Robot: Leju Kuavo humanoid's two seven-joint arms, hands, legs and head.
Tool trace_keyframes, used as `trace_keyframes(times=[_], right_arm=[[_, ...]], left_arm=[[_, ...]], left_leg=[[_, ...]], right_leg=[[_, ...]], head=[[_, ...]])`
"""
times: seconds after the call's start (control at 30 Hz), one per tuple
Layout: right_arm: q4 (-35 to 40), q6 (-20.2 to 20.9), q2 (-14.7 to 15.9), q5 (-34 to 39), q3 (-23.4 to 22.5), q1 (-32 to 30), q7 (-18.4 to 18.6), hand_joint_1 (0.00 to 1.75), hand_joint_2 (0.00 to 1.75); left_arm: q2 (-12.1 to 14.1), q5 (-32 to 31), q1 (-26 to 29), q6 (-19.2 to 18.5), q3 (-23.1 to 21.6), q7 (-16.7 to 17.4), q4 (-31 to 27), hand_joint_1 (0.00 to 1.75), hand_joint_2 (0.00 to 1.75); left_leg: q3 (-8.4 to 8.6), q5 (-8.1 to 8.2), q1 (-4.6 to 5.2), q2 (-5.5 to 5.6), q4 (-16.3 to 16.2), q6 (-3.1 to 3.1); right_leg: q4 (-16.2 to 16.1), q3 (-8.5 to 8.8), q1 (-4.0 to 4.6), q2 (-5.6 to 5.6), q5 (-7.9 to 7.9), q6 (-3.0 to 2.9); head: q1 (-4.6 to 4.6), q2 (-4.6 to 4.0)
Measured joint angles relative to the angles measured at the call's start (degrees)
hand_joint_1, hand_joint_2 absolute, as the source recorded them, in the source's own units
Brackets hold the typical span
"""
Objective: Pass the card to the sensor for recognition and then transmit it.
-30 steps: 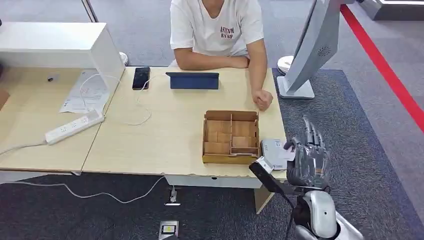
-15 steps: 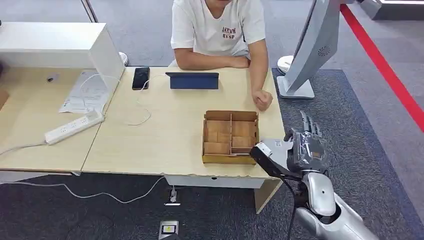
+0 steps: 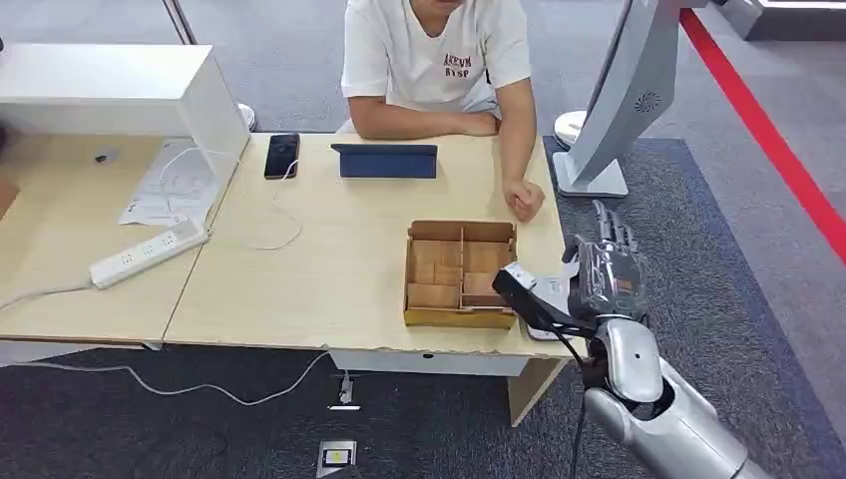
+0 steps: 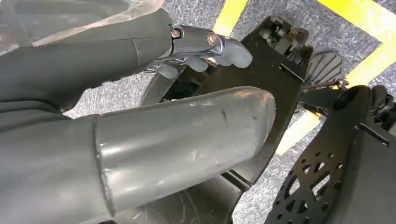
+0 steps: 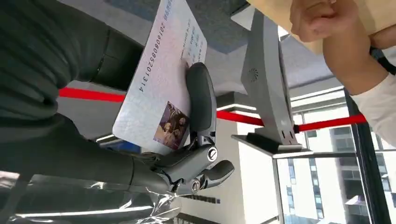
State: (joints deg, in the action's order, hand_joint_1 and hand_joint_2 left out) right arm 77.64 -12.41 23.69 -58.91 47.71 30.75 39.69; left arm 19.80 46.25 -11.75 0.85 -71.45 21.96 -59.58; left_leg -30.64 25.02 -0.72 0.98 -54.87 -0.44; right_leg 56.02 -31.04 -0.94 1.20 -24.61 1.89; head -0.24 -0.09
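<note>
My right hand [image 3: 606,277] hovers upright at the table's right front corner, and it holds a white card [image 5: 159,93] with printed numbers and a small photo, pinched under the thumb [image 5: 200,98]. Just below and left of the hand, the flat grey-white sensor [image 3: 542,333] lies on the table beside the cardboard box; my wrist hides most of it. My left hand [image 4: 187,116] hangs by my side above the floor, holding nothing, its fingers apart.
A compartmented cardboard box [image 3: 460,272] sits left of my right hand. A seated person rests a fist [image 3: 524,198] on the table edge just beyond it. A tablet [image 3: 385,160], a phone [image 3: 281,155] and a power strip [image 3: 148,252] lie farther left. A white stand [image 3: 609,110] rises beside the table.
My right hand has moved forward and left with the card, from off the table's corner to over the sensor. The person and table items have stayed put.
</note>
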Motion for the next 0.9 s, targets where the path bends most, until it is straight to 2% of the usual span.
trace_keyframes(times=[0.57,0.9], right_arm=[[-4.22,-1.29,-1.36,5.42,2.71,-0.15,0.0,1.75,1.75],[-6.21,1.24,-1.57,5.4,2.98,-1.44,0.0,1.75,1.75]], left_arm=[[-0.13,-0.11,0.36,0.22,0.13,-0.06,0.37,0.0,0.0],[-0.63,-0.7,0.2,-0.81,0.68,0.05,1.11,0.0,0.0]], left_leg=[[0.0,0.0,-0.01,0.0,0.0,0.0],[0.01,0.0,-0.01,-0.01,0.0,0.0]], right_leg=[[0.0,-0.01,0.01,0.0,0.0,0.0],[0.0,-0.02,0.01,0.0,0.0,0.0]], head=[[0.0,0.0],[0.0,0.0]])
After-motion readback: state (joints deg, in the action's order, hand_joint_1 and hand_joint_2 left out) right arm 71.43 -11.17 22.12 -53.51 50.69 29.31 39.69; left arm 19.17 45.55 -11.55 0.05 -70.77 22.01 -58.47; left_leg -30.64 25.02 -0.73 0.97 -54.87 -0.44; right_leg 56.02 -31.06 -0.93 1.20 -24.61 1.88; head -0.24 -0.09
